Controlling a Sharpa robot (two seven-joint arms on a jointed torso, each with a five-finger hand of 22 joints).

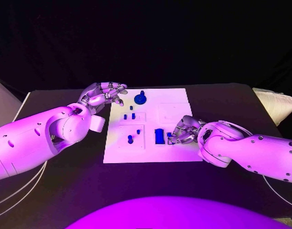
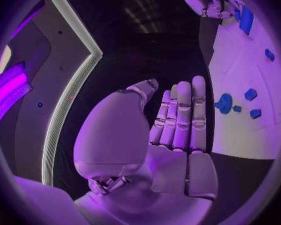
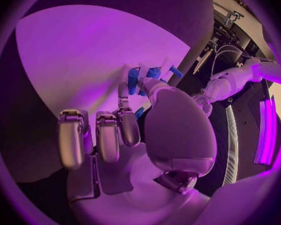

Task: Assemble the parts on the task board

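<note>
Here the tall blue part [image 1: 159,136] stood in the near middle of the white task board [image 1: 176,98], its long axis running toward and away from the robot. The right hand [image 1: 182,132] lay just beside it with fingers curled down onto the board, a small blue piece [image 3: 140,112] at its fingertips (whether it truly gripped that piece I could not tell). The left hand [image 1: 105,94] hovered at the board's far left corner, near the round blue part [image 1: 140,98], fingers partly bent, together and holding nothing.

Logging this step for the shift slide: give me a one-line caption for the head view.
Right hand at the tall blue part on the white task board; left hand partly open at its far-left corner.
</note>
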